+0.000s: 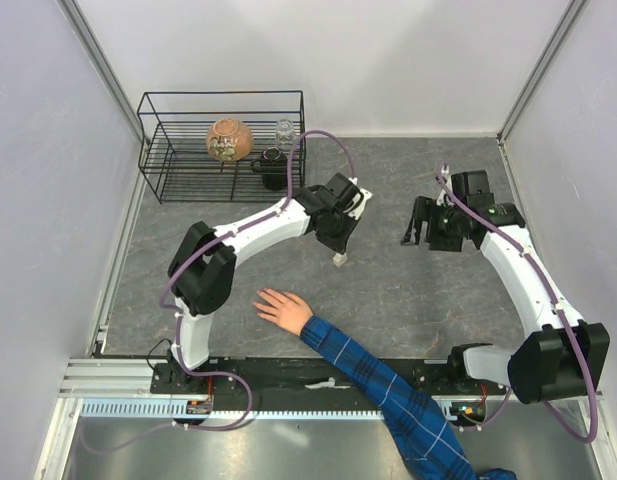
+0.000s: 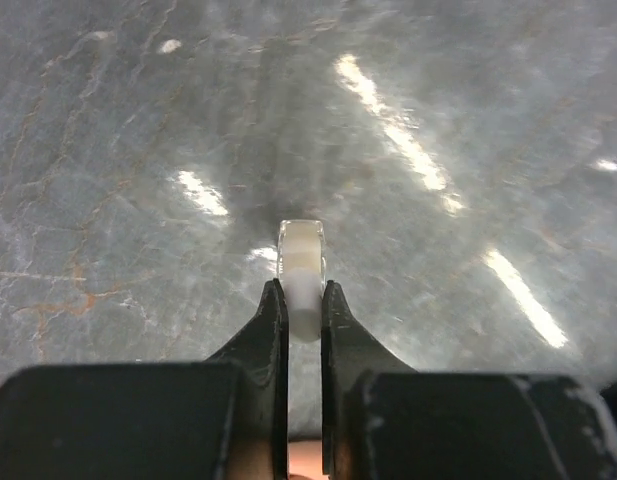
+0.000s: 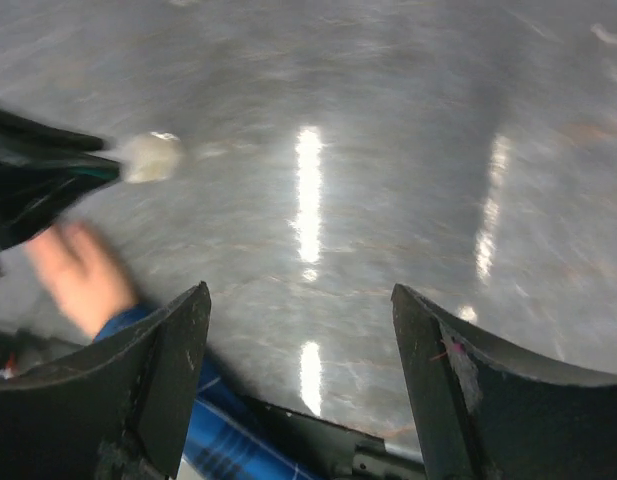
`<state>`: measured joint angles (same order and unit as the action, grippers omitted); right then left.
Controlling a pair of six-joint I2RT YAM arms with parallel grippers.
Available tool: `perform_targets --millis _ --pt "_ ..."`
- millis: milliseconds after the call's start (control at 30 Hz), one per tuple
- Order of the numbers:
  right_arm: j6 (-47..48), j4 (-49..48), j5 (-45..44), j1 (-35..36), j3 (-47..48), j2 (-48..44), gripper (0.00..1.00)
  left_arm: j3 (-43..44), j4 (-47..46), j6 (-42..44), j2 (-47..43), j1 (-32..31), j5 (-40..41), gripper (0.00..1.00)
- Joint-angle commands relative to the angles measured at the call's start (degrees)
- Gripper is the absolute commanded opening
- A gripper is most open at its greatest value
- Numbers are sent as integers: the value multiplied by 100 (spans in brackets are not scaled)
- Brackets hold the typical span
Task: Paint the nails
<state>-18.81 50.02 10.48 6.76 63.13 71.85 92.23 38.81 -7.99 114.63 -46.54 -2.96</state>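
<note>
We logged: left gripper [image 1: 338, 244], centre frame, jaws pinching a small white object [image 1: 340, 260]; right gripper [image 1: 418, 228], right of centre, jaws spread; bare hand [image 1: 283, 308] flat on grey table [image 1: 408, 290], lower centre.

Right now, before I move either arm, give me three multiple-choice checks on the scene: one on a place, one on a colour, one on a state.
1. Where is the hand?
A. On the table beside the left arm
B. In the far right corner
C. In the far left corner

2. What colour is the sleeve?
A. Red
B. Blue plaid
C. Plain white

3. How is the left gripper?
A. Wide open
B. Shut on the small object
C. Shut on nothing

Answers:
1 A: the top view shows the hand lying near the front, next to the left arm.
2 B: blue checks run along the whole forearm.
3 B: the left wrist view shows both fingers pressed against the object's sides.
</note>
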Motion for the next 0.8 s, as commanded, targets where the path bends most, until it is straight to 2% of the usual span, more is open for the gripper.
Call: perform_targets --millis 0,33,67,133,167,267,300,467,567,767 --pt "948 -1194 2714 193 -117 -136 80 358 592 -35 -879 276 -1800 2" --pt "1097 -1423 3097 281 -248 -171 80 323 654 -140 -1037 356 -2239 2" --pt "1116 -1851 3570 299 -319 -189 80 288 654 -385 -1291 461 -3036 2" --pt "933 -2537 4719 299 -651 -408 78 199 655 -510 -1565 480 -3560 2" --pt "549 -3263 4918 308 -775 -505 77 165 646 -502 -1671 471 -3928 2" --pt "168 -4120 5481 317 -1153 -769 72 155 672 -266 -1979 497 -4343 2" --pt "167 -4184 5604 334 -1198 -778 67 190 707 -212 -1997 532 -4423 2" --pt "272 -4237 5710 633 -1198 -708 59 410 1164 147 -1865 568 -4985 2" --pt "202 -4220 5868 695 -1145 -646 52 498 1313 394 -1900 594 -4873 2" --pt "70 -4132 6001 984 -1216 -699 55 823 1358 500 -1822 726 -4626 2"
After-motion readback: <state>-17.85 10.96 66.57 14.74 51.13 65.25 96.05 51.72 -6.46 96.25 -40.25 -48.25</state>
